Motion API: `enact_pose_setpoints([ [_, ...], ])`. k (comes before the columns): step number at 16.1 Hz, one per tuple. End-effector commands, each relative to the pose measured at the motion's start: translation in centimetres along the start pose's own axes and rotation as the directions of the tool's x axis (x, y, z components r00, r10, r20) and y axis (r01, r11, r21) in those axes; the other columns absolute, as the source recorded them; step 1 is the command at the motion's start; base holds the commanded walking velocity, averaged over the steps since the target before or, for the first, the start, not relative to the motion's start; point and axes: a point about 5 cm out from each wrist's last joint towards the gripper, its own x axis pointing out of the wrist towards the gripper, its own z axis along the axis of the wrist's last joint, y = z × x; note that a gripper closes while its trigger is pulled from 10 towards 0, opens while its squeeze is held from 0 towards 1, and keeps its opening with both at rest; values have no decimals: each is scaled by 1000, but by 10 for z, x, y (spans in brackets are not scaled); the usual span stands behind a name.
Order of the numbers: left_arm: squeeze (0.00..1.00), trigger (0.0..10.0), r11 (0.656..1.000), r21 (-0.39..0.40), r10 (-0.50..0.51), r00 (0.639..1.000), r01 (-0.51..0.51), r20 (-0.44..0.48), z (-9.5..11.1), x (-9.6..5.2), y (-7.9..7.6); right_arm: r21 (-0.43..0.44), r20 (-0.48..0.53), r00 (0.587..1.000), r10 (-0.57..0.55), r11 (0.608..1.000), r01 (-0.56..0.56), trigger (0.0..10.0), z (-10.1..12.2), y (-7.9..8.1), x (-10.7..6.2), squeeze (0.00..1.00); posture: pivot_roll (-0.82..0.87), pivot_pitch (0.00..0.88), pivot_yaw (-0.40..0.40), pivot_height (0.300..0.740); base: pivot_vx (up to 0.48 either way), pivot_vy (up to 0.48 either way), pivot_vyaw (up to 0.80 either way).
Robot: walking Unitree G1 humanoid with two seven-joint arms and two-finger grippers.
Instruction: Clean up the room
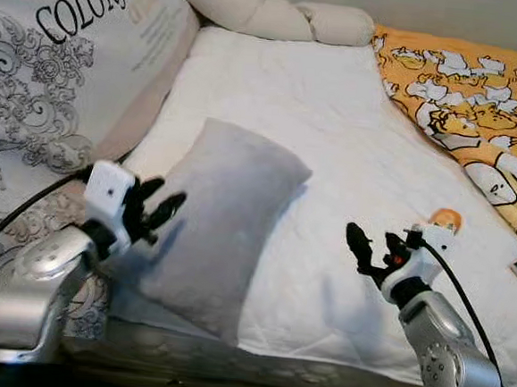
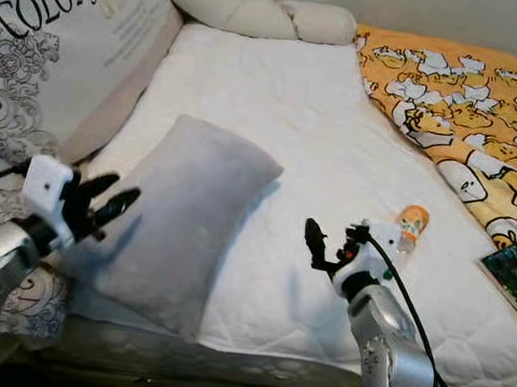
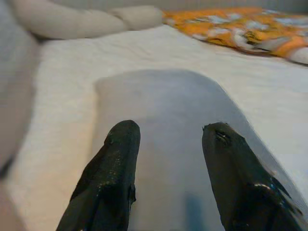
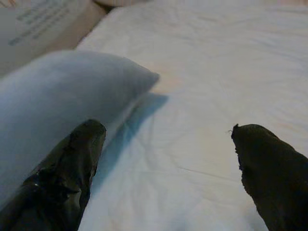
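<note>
Grey pillow [image 1: 216, 222] lying askew on the white bed [image 1: 335, 128], at seven o'clock. Left gripper [image 1: 154, 210] at its nine o'clock edge, fingers [image 3: 113, 163] wide, probably poised to grab. Right gripper [image 1: 368, 252] at four o'clock, fingers spread, holding nothing.

A mattress [image 1: 334, 146] takes up the middle of the frame. On it, at lower left, lies a pillow [image 1: 216, 222] set diagonally. A large printed cushion [image 1: 63, 62] stands along the left edge, and a bolster [image 1: 272, 15] lies across the top. A patterned blanket [image 1: 471, 112] covers the upper right. A small bottle [image 2: 410, 222] rests at right centre, with a book [image 2: 514, 267] at the right edge.
</note>
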Motion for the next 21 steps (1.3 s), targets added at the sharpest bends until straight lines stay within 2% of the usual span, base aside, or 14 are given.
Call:
enact_pose_setpoints([
  [1, 0, 10000, 997, 48, 67, 997, -68, 27, 4, 4, -4, -21, 17, 1000, 3, 1000, -3, 10000, 1, 5, -7, 0, 29, 0, -2, 740, 0, 0, 0],
  [3, 0, 10000, 989, 49, 137, 990, -139, 28, 0, 9, -15, -29, 44, 999, 10, 1000, -9, 10000, -1, 16, -17, 0, 19, 0, 6, 740, 0, 336, 0],
  [6, 0, 10000, 984, 76, 161, 987, -161, 7, -5, 10, -23, -56, 28, 999, 31, 998, -29, 10000, -2, 23, -23, 0, 16, 0, 9, 740, 0, 463, 0],
  [11, 0, 10000, 983, 72, 168, 986, -168, 8, -4, 13, -30, -62, 12, 999, 32, 998, -31, 10000, -7, 25, -25, 0, 29, 0, 7, 740, 0, 465, 0],
  [13, 0, 10000, 979, 107, 168, 984, -173, 56, 6, 13, -35, -70, 5, 999, 41, 997, -41, 10000, -7, 26, -24, 0, 37, 0, 6, 740, 0, -240, 0],
  [14, 0, 10000, 977, 111, 180, 983, -184, 47, 5, 13, -35, -72, 6, 999, 41, 997, -41, 10000, -7, 26, -23, 0, 38, 0, 5, 740, 0, -480, 0],
  [17, 0, 10000, 980, 86, 175, 984, -178, 40, 4, 15, -40, -83, 5, 999, 45, 996, -45, 10000, -5, 25, -21, 0, 45, 0, 0, 740, 0, -480, 0],
  [18, 0, 10000, 982, 45, 183, 983, -184, 29, 3, 14, -41, -89, 2, 999, 49, 995, -49, 10000, -4, 24, -21, 0, 48, 0, -2, 740, 0, 0, 0],
  [21, 0, 10000, 978, 44, 204, 979, -204, 17, 2, 14, -38, -104, -18, 996, 87, 991, -88, 10000, -3, 23, -19, 0, 52, 0, -9, 740, 0, 0, 0],
])
